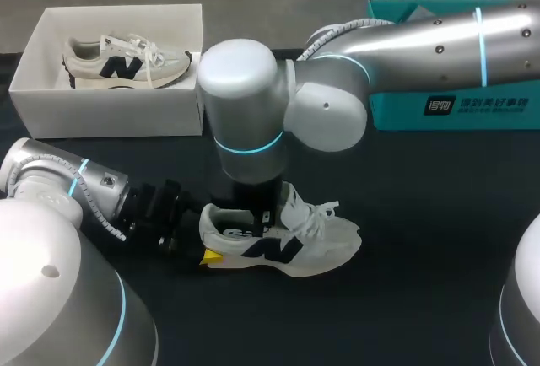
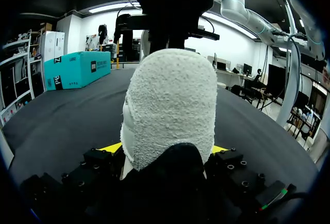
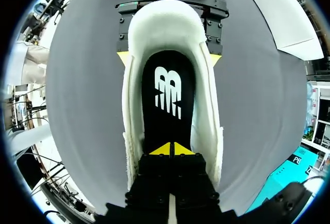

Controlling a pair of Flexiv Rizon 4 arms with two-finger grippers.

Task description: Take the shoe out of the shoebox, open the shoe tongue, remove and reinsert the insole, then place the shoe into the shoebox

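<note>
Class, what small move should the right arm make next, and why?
Probably open the right end effector, shut over the insole, and pinch it: it lies flat in the shoe, whose heel the left end effector grips.

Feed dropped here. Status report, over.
Left pincer shut on shoe heel. Right pincer closed over insole. Other shoe in shoebox.

L arm (image 1: 89, 187) low, horiz.; L fingers (image 3: 122, 58) spread, clamping shoe (image 1: 325, 238) heel. R arm (image 1: 245, 104) vertical; R fingers (image 3: 161, 149) pressed together.
</note>
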